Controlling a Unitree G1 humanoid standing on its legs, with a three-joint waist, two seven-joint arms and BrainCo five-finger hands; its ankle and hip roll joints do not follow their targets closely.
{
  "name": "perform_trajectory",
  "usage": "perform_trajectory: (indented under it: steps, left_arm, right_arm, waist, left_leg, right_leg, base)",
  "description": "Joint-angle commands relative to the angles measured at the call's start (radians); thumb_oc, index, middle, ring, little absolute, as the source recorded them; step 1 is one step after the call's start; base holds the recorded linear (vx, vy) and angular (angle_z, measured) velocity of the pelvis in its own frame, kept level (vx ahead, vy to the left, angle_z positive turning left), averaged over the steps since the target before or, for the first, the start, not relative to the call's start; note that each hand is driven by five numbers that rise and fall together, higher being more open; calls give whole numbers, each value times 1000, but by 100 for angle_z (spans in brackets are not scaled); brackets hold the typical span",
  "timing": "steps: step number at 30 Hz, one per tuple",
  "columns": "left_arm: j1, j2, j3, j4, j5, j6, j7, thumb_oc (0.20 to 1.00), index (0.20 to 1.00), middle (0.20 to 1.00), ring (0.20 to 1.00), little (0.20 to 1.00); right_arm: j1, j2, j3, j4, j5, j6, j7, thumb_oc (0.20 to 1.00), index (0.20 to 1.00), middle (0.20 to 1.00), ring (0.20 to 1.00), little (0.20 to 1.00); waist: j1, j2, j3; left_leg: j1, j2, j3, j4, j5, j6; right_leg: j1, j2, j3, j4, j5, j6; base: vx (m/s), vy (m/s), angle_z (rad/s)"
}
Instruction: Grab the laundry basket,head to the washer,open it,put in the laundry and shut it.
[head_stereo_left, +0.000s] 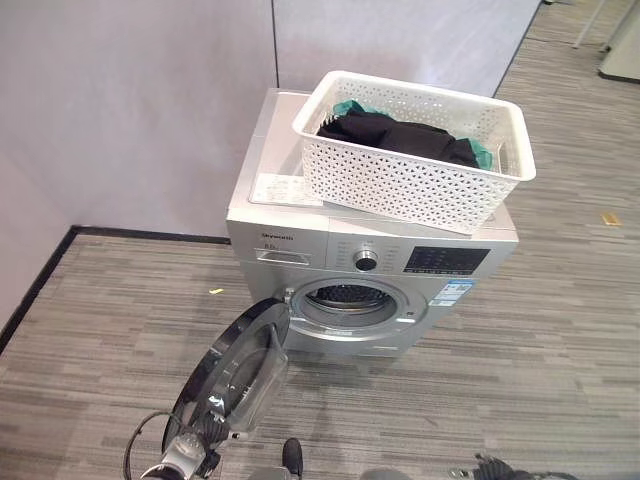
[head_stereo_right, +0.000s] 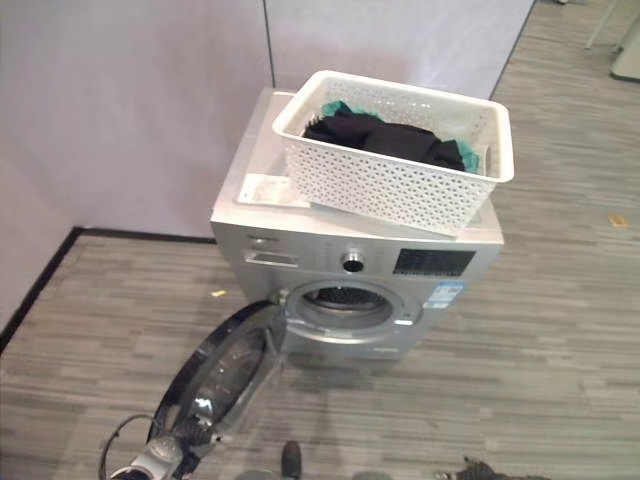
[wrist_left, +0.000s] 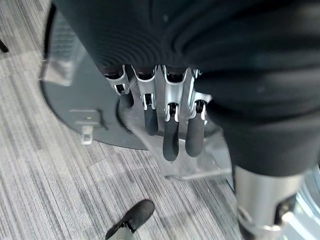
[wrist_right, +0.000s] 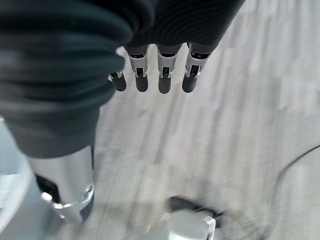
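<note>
- Grey striped floor (head_stereo_left: 560, 330) and pale partition walls (head_stereo_left: 130, 110) are seen all round, with a silver front-loading washer (head_stereo_left: 370, 262) parked near the corner.
- Up on top of the washer a white perforated laundry basket (head_stereo_left: 400, 185) is perched, a bit tilted and sticking out past the front edge.
- Black clothes (head_stereo_left: 395, 133) are piled inside it, with some teal fabric (head_stereo_left: 349, 106) peeking out beside them.
- Below, the round door (head_stereo_left: 235, 370) is swung wide open toward the robot's left, so the drum opening (head_stereo_left: 348, 297) is fully exposed.
- In its wrist view the left hand (wrist_left: 165, 120) is hung right by the open door, fingers straight, nothing gripped.
- Over bare floor the right hand (wrist_right: 150, 75) is seen in its wrist view, fingers relaxed and holding nothing.
</note>
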Motion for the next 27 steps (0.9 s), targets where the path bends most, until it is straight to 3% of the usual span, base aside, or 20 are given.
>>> perform_trajectory:
  steps: [1,3,4,6,12,27]
  left_arm:
    - [-20,55,72,5,36,-10,65,1000,1000,1000,1000,1000]
    - [-18,57,75,-2,38,-11,68,1000,1000,1000,1000,1000]
    - [-31,70,49,-7,58,-20,66,1000,1000,1000,1000,1000]
    - [-23,59,54,-1,49,-22,69,1000,1000,1000,1000,1000]
    - [26,20,87,-8,-18,-47,43,1000,1000,1000,1000,1000]
    - [137,56,115,-259,-130,-62,-28,1000,1000,1000,1000,1000]
  right_arm:
    - [-36,-31,17,-11,23,-20,-10,1000,1000,1000,1000,1000]
    - [-38,-34,21,-15,21,-22,-10,1000,1000,1000,1000,1000]
    - [-43,-44,44,-29,11,-28,-15,1000,1000,1000,1000,1000]
    - [-10,-26,58,-30,4,-31,-17,1000,1000,1000,1000,1000]
    - [35,-46,-12,77,8,-25,-14,1000,1000,1000,1000,1000]
    - [48,-52,-43,98,36,-23,-2,1000,1000,1000,1000,1000]
  waist:
    - [-4,13,31]
    - [-1,10,34]
    - [5,4,33]
    - [2,-16,18]
    - [11,-7,-50]
    - [55,16,-77]
  left_leg:
    - [-35,30,-3,130,-118,-37]
    - [-35,28,-12,135,-116,-44]
    - [-45,-2,-58,163,-126,-45]
    - [-35,-9,-64,152,-121,-49]
    - [-4,-4,-95,108,-118,-77]
    - [-19,-4,-200,93,-91,-102]
  right_leg:
    - [-31,-107,-118,-341,198,-28]
    - [-12,-108,-109,-413,206,-43]
    - [9,-97,-11,-478,217,-58]
    - [38,-77,22,-542,215,-78]
    - [155,-81,-58,-664,217,-93]
    - [202,-74,-146,-694,197,-118]
  base:
    - [72,-19,-26]
    - [111,-44,-43]
    - [129,-57,-22]
    - [131,-98,58]
    - [120,-81,31]
    - [26,-51,24]
